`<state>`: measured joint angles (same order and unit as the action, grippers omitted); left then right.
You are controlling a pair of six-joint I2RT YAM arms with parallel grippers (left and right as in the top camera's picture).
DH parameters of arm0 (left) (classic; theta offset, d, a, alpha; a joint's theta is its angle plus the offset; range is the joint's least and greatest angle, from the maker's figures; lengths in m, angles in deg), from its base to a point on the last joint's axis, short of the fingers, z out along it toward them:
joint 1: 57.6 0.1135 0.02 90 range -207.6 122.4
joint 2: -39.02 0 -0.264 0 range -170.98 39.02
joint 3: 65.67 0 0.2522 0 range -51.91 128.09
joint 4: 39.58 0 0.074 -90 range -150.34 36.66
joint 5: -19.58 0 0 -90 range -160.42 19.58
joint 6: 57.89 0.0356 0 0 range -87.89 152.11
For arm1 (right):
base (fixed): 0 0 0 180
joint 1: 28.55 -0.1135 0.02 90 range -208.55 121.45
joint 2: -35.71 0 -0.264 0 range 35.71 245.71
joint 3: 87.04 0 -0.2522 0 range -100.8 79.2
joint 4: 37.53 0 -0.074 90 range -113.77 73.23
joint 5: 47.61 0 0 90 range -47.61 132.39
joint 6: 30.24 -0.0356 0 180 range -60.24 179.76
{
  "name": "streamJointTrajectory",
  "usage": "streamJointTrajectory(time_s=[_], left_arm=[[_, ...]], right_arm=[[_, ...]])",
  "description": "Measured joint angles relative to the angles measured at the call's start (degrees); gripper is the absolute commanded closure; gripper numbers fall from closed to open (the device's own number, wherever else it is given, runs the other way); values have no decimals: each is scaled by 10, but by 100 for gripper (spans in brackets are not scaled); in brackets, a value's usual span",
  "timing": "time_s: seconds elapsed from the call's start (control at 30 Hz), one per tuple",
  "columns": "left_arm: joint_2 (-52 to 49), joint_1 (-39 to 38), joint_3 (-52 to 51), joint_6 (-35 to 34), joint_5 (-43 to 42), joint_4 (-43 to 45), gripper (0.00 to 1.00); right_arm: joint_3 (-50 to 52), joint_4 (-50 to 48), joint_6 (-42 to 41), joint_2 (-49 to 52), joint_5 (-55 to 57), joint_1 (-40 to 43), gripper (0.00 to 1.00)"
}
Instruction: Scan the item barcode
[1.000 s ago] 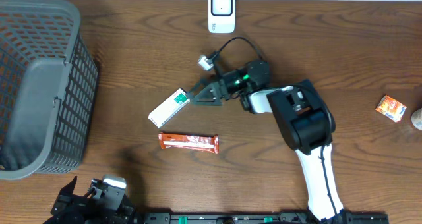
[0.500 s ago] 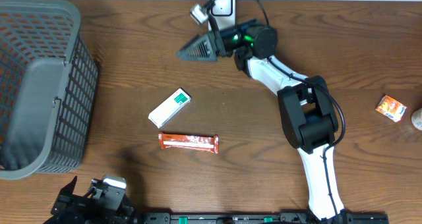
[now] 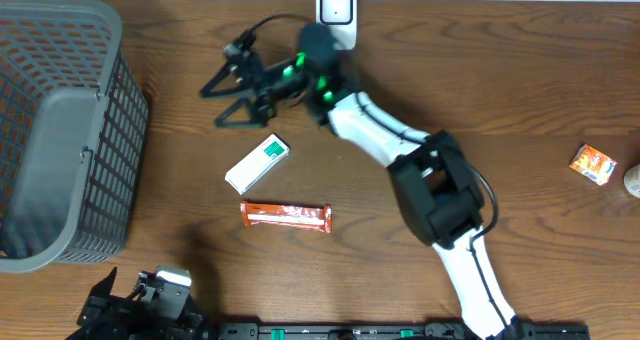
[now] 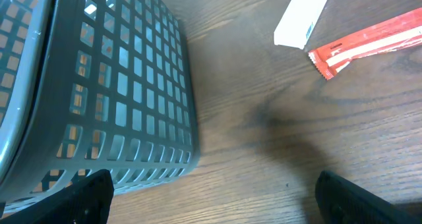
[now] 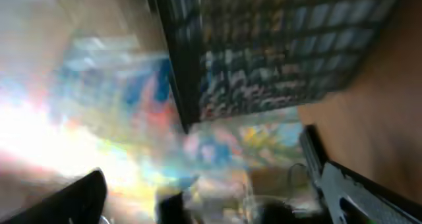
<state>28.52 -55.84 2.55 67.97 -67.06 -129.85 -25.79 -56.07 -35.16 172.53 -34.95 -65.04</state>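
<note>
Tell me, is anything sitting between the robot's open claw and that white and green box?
Nothing visible. The right gripper is open near the white and green box, with only bare table between them. The red bar lies on the box's other side.

Before you, a brown wood-grain table point(image 3: 560, 70) carries a grey plastic mesh basket point(image 3: 118, 150) at its left end, standing upright, its open grid wall filling the left half of the left wrist view point(image 4: 132, 99). A long orange-red foil snack bar point(image 3: 285, 216) lies flat toward the front of the table, well apart from the basket, one crimped end showing close up point(image 4: 369, 45). At the far right edge you see a small orange packet point(image 3: 592, 164), and just beside it a pale rounded object point(image 3: 633, 180), cut off by the frame.
</note>
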Motion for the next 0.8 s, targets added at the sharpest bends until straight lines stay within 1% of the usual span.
streamJointTrajectory(time_s=[0.03, 0.1, 0.13, 0.2, 0.37, 0.47, 0.5, 0.53, 0.6, 0.7, 0.8], left_arm=[[0, 0, 0, 0, 0, 0, 2], [0, 0, 0, 0, 0, -1, 2], [0, 0, 0, 0, 0, 1, 2], [0, 0, 0, 0, 0, 0, 2], [0, 0, 0, 0, 0, 0, 2], [0, 0, 0, 0, 0, 0, 2], [0, 0, 0, 0, 0, 0, 2], [0, 0, 0, 0, 0, 0, 2], [0, 0, 0, 0, 0, 0, 2], [0, 0, 0, 0, 0, 0, 2], [0, 0, 0, 0, 0, 0, 2]], right_arm=[[-2, 89, 48, -4, 27, -7, 1], [-3, 235, 161, -4, 93, -18, 1], [-2, 297, 215, -4, 125, -22, 1], [1, 380, 298, -3, 179, -28, 1], [1, 526, 477, -6, 297, -42, 1], [2, 612, 581, -31, 375, -52, 1], [3, 652, 613, -46, 401, -56, 1], [7, 705, 674, -86, 444, -63, 1], [6, 760, 744, -137, 483, -71, 1], [3, 830, 847, -209, 514, -81, 1], [-7, 889, 951, -247, 528, -87, 1]])
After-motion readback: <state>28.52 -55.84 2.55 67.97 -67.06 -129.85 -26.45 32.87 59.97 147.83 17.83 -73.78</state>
